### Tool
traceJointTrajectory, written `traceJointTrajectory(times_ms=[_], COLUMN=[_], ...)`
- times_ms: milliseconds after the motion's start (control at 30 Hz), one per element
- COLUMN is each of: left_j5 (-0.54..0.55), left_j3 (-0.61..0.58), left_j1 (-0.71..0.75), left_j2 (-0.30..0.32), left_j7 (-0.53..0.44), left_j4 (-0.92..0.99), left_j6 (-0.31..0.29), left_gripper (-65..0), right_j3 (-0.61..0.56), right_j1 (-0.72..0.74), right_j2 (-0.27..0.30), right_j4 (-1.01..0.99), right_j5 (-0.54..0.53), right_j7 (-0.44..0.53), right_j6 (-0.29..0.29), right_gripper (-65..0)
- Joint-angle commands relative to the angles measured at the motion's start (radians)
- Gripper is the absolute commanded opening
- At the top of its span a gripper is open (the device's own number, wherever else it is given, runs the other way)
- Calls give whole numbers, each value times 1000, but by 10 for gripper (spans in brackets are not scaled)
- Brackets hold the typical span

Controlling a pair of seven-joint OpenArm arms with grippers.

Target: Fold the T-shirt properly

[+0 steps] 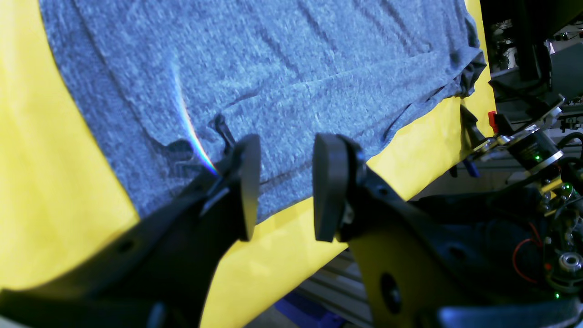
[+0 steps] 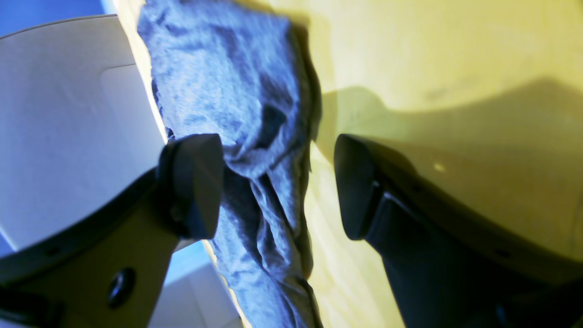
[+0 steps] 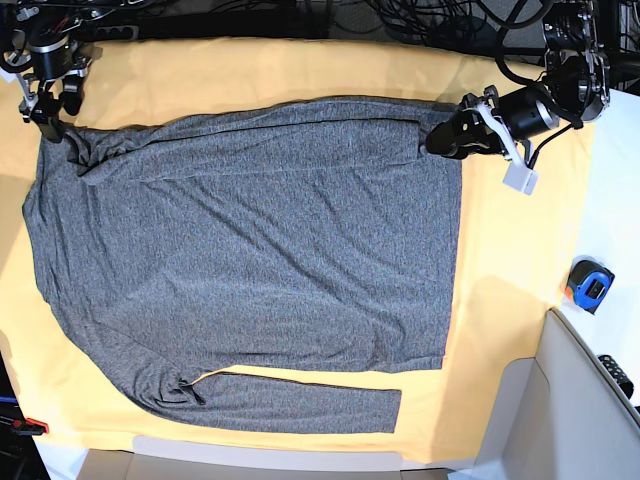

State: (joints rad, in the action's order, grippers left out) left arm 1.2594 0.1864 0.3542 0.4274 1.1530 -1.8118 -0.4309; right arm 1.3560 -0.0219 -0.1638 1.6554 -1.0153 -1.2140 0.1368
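The desk [image 3: 520, 270] carries the T-shirt [image 3: 250, 260] spread almost flat, filling its centre; one sleeve is folded across at 12 o'clock, the 6 o'clock sleeve untouched; body folds remain; left claw [image 1: 284, 182] and right claw [image 2: 278, 187] gape empty.

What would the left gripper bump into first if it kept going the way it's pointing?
Most likely the T-shirt. The open left gripper aims at the grey fabric near its edge, over the yellow cloth; depth is hard to judge.
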Motion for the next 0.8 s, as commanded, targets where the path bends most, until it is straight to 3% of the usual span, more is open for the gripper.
traceJointTrajectory(times_ms=[0,233,767], left_j5=[23,23,24], left_j3=[6,6,6], left_j1=[-5,-5,9], left_j2=[14,18,38], left_j7=[-8,-8,-8], left_j4=[-19,-19,-19], left_j6=[-4,-4,19], left_gripper=[-452,-452,-452], right_j3=[3,17,59], right_j1=[-10,4,188], right_j2=[7,7,7], right_j4=[10,13,-59], right_j5=[80,191,402], right_j7=[-10,-8,-8], right_j6=[31,34,34], right_gripper=[-262,-262,-262])
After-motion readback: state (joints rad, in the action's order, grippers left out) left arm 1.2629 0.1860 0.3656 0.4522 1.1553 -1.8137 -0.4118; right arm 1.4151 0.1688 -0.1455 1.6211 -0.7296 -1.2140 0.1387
